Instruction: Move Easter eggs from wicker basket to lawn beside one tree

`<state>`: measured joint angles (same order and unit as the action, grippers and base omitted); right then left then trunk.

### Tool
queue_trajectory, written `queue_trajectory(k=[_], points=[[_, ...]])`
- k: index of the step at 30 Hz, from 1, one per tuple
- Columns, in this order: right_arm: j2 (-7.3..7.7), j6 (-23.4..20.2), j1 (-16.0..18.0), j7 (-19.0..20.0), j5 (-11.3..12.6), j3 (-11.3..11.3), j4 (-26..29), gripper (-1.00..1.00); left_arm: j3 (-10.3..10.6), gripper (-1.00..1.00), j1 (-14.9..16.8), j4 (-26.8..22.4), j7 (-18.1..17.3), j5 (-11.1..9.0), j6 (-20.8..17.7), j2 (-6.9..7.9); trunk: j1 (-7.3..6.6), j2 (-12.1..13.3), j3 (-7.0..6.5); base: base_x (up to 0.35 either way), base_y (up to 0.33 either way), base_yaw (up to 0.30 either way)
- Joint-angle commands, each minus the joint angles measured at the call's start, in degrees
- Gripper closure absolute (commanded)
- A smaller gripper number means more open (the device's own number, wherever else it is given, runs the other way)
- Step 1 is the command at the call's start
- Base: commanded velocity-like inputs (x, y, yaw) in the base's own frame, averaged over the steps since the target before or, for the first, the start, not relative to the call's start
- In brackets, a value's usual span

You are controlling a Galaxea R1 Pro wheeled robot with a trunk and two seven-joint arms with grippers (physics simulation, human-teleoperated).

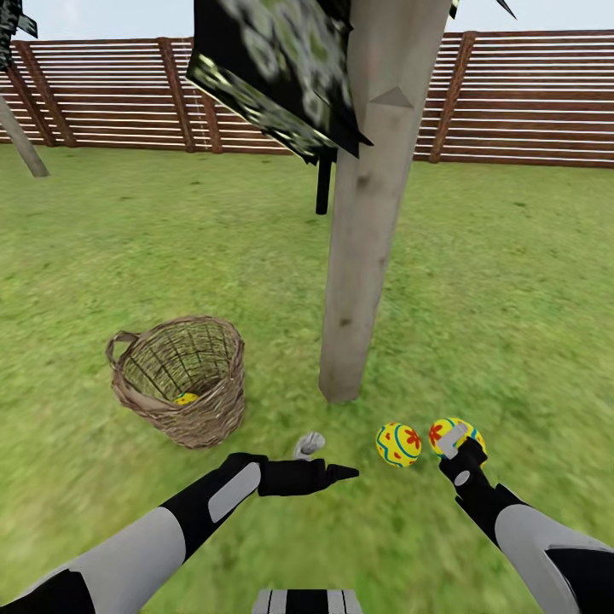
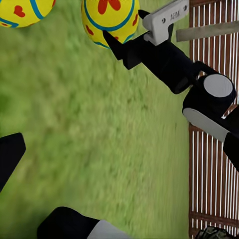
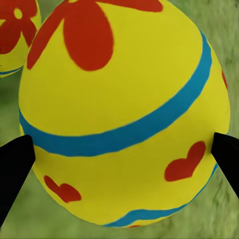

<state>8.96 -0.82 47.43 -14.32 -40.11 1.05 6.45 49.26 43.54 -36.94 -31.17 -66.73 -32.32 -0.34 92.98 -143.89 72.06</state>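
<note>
Right gripper clamps egg just beside placed egg near tree; left gripper, state unclear, nearer basket holding last egg.

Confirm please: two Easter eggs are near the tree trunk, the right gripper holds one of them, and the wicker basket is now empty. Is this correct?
Not quite: the wicker basket is not empty. The head view shows a third Easter egg inside it. The rest holds.

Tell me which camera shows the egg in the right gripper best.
The right wrist view: the held egg appears close up between both fingertips, its pattern clear. The head view shows it small, partly covered by the right gripper. The left wrist view cuts it off at the frame edge.
</note>
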Motion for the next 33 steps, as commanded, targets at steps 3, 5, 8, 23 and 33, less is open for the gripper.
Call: queue_trajectory(k=[3,5,8,23,33], points=[[-0.07,0.10,0.03,-0.18,-0.23,0.17,-0.03,1.00,0.12,-1.00,0.06,0.14,0.22,-0.52,-0.24,-0.01,-0.01,-0.02,0.04,0.046,-0.028,0.000],[-0.08,0.16,0.03,-0.18,-0.23,0.18,-0.03,1.00,0.01,-1.00,0.06,1.74,0.06,-0.63,-0.21,-0.01,-0.01,-0.02,0.04,0.192,-0.170,0.000],[-0.08,0.20,0.03,-0.18,-0.24,0.18,-0.03,1.00,-0.11,-1.00,0.06,2.88,-0.09,-0.66,-0.20,-0.01,-0.01,-0.02,0.04,0.058,-0.047,0.000],[-0.09,0.47,0.03,-0.18,-0.16,0.09,-0.03,1.00,-0.12,-1.00,0.06,3.02,-0.12,-0.59,-0.03,-0.10,0.25,-0.15,2.26,0.001,-0.001,0.000],[-0.01,0.98,0.03,-0.18,-0.06,0.01,-0.03,1.00,-0.12,-1.00,0.06,3.02,-0.12,-0.54,-0.03,-0.10,0.45,-0.26,4.03,0.000,0.000,0.000]])
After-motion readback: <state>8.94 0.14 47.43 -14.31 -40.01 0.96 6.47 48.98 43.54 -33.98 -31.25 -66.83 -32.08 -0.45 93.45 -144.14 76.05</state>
